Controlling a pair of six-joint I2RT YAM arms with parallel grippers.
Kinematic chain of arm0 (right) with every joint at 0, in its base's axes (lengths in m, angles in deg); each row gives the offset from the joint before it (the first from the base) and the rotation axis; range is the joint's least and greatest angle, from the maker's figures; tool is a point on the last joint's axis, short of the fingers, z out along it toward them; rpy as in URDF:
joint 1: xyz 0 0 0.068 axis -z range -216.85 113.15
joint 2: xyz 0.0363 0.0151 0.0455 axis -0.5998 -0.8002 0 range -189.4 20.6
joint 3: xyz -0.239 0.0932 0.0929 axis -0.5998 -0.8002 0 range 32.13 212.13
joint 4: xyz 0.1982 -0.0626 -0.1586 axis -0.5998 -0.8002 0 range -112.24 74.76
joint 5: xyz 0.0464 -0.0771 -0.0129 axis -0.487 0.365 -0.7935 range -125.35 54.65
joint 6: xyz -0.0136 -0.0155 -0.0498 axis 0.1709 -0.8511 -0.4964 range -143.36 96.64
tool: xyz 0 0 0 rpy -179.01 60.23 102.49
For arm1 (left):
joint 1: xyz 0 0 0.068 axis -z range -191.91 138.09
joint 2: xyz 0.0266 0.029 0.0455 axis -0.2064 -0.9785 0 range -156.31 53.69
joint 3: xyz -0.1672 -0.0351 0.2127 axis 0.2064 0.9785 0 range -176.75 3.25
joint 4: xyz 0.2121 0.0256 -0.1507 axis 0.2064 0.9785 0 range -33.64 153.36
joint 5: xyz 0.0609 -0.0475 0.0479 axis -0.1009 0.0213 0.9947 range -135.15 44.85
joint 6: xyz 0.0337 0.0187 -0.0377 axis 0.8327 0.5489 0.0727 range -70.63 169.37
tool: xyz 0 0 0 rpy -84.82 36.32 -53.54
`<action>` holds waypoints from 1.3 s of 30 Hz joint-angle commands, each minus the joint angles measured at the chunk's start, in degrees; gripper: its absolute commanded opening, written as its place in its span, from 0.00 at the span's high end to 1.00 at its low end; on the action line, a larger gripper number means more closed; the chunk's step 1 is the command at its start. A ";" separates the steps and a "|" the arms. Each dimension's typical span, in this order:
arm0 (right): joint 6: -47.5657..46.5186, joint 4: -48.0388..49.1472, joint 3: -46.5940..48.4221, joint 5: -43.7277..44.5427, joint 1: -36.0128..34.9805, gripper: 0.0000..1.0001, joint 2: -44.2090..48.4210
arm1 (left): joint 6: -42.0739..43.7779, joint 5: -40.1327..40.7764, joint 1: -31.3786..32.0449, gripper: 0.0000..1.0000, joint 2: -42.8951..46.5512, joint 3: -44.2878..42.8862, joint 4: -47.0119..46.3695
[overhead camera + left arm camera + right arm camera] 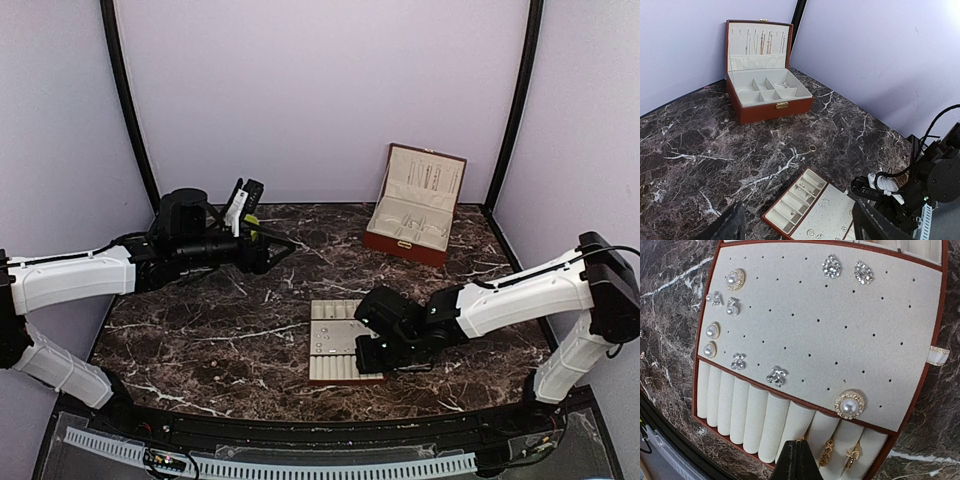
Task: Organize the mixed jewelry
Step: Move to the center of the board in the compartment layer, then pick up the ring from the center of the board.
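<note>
Right end effector (796,452) hovers closed over tray (805,305)

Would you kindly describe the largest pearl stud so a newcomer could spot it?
Start at the beige tray on the marble table. On its perforated panel, right beside the gold rings in the rolls, sits the pearl stud: larger than the other pearls, with a wide sparkling halo.

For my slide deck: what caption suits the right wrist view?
Shut right end effector at the tray's ring rolls beside two gold rings, studs pinned on its pad.
</note>
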 commanded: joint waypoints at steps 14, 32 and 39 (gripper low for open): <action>-1.76 -8.87 4.89 8.43 -1.49 0.89 2.80 | -0.03 0.97 -0.04 0.24 1.68 0.99 -0.61; -18.24 -5.17 1.47 18.34 20.61 0.65 13.42 | -0.87 0.78 -9.31 0.18 1.71 -0.54 1.17; -27.72 2.59 2.66 13.20 28.00 0.68 6.39 | 2.54 2.72 -11.34 0.18 2.28 -2.89 6.03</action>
